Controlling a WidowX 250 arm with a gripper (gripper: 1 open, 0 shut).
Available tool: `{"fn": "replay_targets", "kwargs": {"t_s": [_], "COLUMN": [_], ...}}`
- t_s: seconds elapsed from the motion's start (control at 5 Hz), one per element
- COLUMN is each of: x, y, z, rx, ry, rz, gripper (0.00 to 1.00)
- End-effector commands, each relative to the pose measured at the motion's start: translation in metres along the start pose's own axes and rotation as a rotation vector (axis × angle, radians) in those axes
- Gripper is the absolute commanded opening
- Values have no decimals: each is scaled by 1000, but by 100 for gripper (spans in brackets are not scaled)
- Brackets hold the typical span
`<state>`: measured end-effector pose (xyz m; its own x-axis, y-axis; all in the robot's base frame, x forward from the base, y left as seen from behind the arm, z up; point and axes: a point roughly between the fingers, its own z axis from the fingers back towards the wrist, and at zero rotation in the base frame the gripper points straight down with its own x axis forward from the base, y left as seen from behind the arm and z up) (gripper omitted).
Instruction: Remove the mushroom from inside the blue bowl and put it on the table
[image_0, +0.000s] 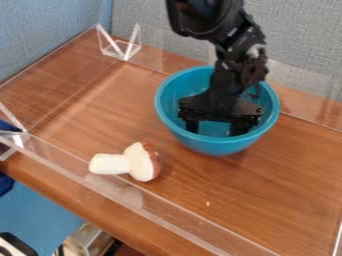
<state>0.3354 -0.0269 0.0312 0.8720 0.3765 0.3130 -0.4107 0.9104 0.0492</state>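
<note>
The mushroom (128, 163) lies on its side on the brown table (94, 100), near the front clear wall, cream stem to the left and reddish-brown cap to the right. The blue bowl (171, 112) sits behind it to the right, about a bowl's width away. My gripper (219, 116) hangs down into the bowl from the black arm, its jaws open, with nothing between the dark fingers (190, 112). The bowl's inside is partly hidden by the gripper.
Low clear acrylic walls (80, 160) edge the table. A clear triangular stand (120, 44) sits at the back left corner. A blue clip (8, 128) shows at the left edge. Bare wood lies left of the bowl and in front of it.
</note>
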Motion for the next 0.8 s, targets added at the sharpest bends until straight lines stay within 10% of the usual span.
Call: {"fn": "replay_targets", "kwargs": {"t_s": [0.0,0.6], "x": [14,19], "y": [23,48], "z": [-9,-19], "rx": [-12,-14], "ry": [-11,-26], "rz": [-23,-18], "gripper": [100,100]}}
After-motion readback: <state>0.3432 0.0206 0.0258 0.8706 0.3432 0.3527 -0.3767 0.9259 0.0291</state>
